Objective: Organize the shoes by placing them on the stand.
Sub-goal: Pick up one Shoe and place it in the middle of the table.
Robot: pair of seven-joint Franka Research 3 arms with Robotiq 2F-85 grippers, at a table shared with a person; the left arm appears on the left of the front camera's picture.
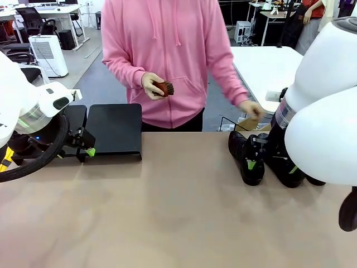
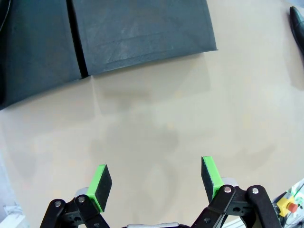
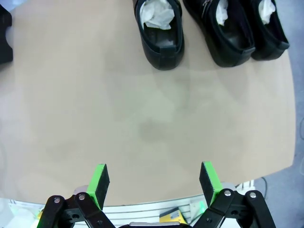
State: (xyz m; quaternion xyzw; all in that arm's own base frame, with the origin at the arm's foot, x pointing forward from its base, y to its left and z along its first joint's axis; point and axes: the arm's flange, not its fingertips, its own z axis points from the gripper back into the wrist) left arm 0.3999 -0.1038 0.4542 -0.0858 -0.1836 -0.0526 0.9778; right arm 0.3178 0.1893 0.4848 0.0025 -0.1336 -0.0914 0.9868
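Three black glossy shoes stuffed with white paper (image 3: pixel 159 28) (image 3: pixel 223 33) (image 3: pixel 270 26) stand side by side on the tan table, heels toward my right gripper (image 3: pixel 154 179), which hangs open and empty some way short of them. From the front they sit at the right (image 1: pixel 245 159), partly behind my right gripper (image 1: pixel 272 166). The black stand (image 1: pixel 114 129) is on the table's far left, a black shoe on its left top. My left gripper (image 1: pixel 86 148) hovers open just in front of it. The left wrist view has the stand (image 2: pixel 142 33) ahead of the open left gripper (image 2: pixel 156 179).
A person in a pink hoodie stands at the far side holding a small brown brush (image 1: pixel 164 88). The other hand (image 1: pixel 251 109) reaches toward a cardboard box behind the shoes. The table's edge (image 3: pixel 287 118) runs close beside the shoes. Bare tabletop lies between stand and shoes.
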